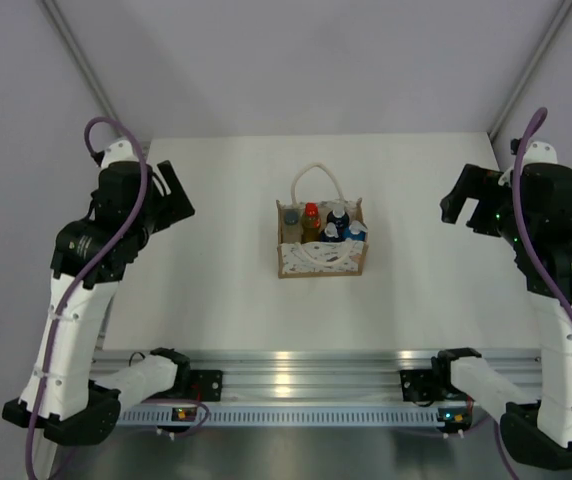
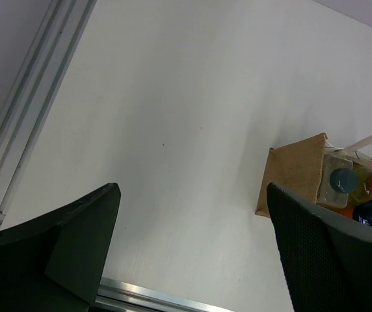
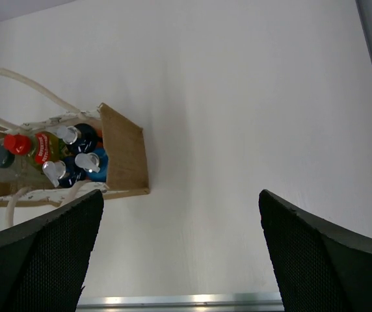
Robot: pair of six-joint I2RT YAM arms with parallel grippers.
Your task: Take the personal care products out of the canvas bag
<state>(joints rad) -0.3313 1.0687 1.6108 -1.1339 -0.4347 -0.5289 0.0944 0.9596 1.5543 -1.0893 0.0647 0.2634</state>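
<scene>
The left claw (image 1: 169,196) hovers above the left side of the tabletop (image 1: 216,290), its fingers (image 2: 75,240) spread wide with nothing between them. Near the middle of the tabletop the canvas bag (image 1: 321,258) stands upright, well apart from both claws. The bottles are all inside it: the grey-capped bottle (image 1: 291,217) at the left end, the red-capped bottle (image 1: 311,213) next to it, then the dark-blue bottles (image 1: 338,217) and the light-blue bottle (image 1: 355,236) at the right end. The right claw (image 1: 463,203) hangs above the tabletop's right side, also wide open and empty.

White table (image 1: 216,230), tan canvas bag (image 1: 318,260) upright near its middle
</scene>
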